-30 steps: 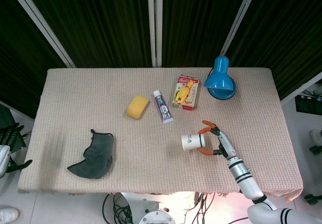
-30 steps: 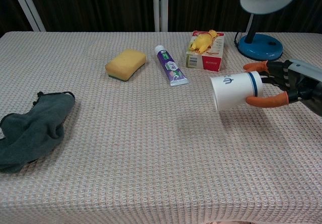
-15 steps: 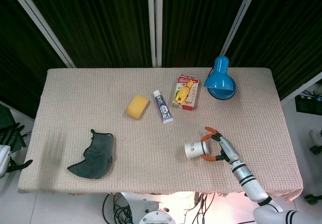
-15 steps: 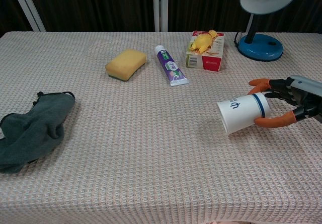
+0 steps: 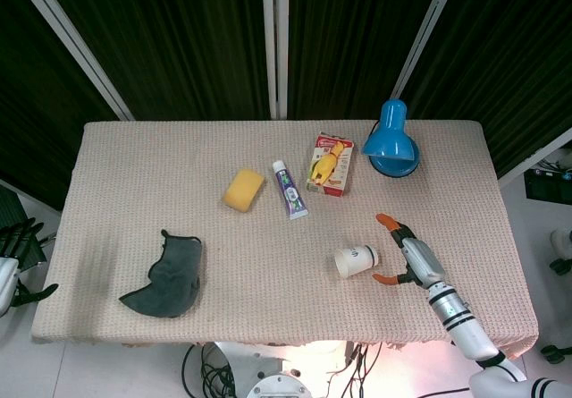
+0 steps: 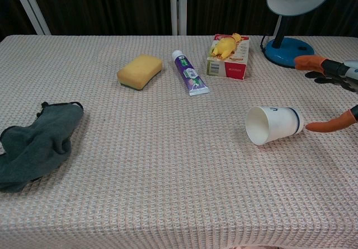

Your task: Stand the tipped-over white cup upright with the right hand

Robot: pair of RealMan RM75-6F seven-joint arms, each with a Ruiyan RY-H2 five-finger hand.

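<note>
The white cup (image 5: 357, 260) with a blue band lies on its side on the table, its mouth (image 6: 257, 126) facing left and toward the front edge. My right hand (image 5: 407, 253) is just to the right of the cup's base, fingers spread wide and holding nothing. In the chest view the right hand (image 6: 342, 71) shows at the right edge, with one orange fingertip (image 6: 327, 126) close to the cup's base and another up near the lamp. The left hand (image 5: 16, 253) hangs off the table at the far left; its grip is unclear.
A blue desk lamp (image 5: 391, 139) stands at the back right, with a red box with a yellow toy (image 5: 332, 163) beside it. A toothpaste tube (image 5: 290, 189) and a yellow sponge (image 5: 243, 189) lie mid-table. A dark grey cloth (image 5: 167, 275) lies front left.
My right hand let the cup go and drew back to the right with fingers spread. The cup now lies on its side on the table.
</note>
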